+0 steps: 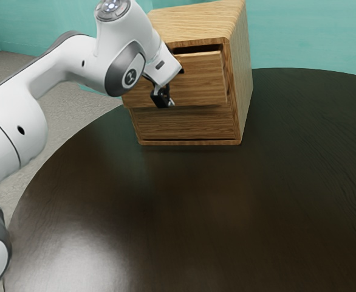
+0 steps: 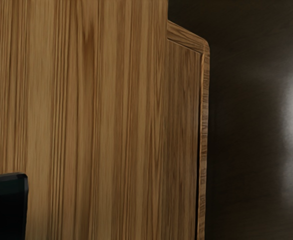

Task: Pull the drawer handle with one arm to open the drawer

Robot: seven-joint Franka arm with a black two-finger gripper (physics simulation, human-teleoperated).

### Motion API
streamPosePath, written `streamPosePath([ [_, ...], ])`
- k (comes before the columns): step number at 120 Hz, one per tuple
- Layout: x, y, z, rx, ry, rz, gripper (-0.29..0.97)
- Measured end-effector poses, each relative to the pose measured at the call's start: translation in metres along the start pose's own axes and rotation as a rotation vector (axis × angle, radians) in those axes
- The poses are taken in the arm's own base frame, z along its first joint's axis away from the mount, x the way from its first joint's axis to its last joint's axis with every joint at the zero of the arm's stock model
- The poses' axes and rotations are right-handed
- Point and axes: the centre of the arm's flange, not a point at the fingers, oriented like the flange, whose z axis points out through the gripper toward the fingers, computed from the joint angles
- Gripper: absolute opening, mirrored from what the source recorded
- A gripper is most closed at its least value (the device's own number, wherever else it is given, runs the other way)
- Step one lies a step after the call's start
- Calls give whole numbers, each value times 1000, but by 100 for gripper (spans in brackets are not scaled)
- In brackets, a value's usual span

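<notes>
A wooden cabinet with two drawers stands at the back of the dark round table. Its upper drawer sticks out a little from the frame, with a dark gap above it. The lower drawer sits flush. My gripper is pressed against the upper drawer's front at its side on the exterior view's left, fingers close together on the small handle, which they hide. In the wrist view the drawer front is very close, with a black finger at the corner and the cabinet's edge beside it.
The white arm comes in from the exterior view's left and covers the cabinet's near corner. The glossy tabletop stretches wide in front of and beside the cabinet. A teal wall stands behind.
</notes>
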Motion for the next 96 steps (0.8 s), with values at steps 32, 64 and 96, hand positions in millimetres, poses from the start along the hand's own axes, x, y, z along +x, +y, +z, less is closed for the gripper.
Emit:
streamPosePath([
  [32,-4,7,-1,-19,-5,-15,65],
  [64,-9,12,-15,-24,-2,-29,64],
  [96,-12,21,-29,-33,-2,-37,65],
])
